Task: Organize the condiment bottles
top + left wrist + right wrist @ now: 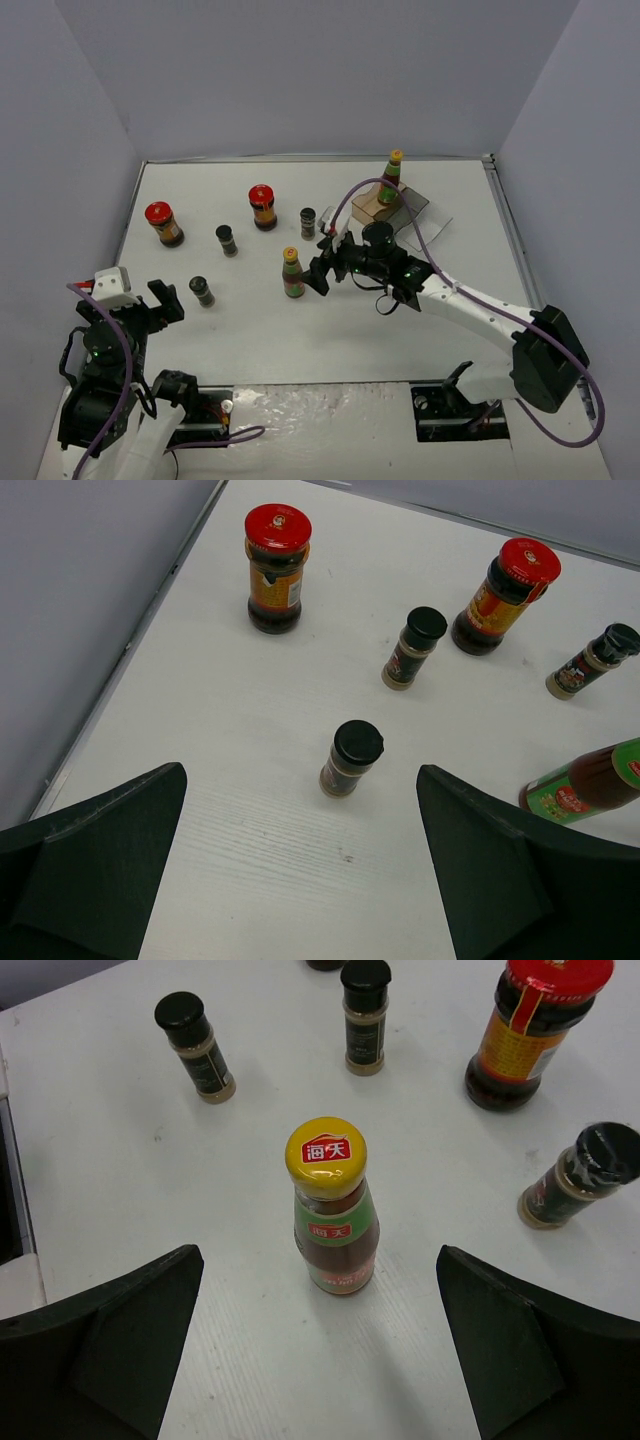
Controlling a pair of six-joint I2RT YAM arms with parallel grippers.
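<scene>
White worktop [450, 300]: carries all seven condiment bottles, every one upright.
Right tool [320, 272]: released, jaws wide, grasping nothing.
Near sauce bottle [333, 1210]: stands just ahead of the right tool, centred between its fingers [110, 1350], apart from both.
Left tool [168, 300]: released and empty, at the near left of the worktop.
Near shaker [351, 758]: stands ahead of the gap in the left tool, not touching it.
Left jar [164, 223], centre jar [263, 207]: red-lidded, beyond the near shaker, well apart.
Middle shaker [227, 239], back shaker [308, 222]: one on each side of the centre jar.
Far sauce bottle [394, 175]: back right, at a tan block [368, 207] beside the clear tray [425, 212]; exact footing cannot be told.
Top view only: far sauce bottle, tan block, clear tray.
Clearest in right wrist view: red emblem on the yellow cap.
</scene>
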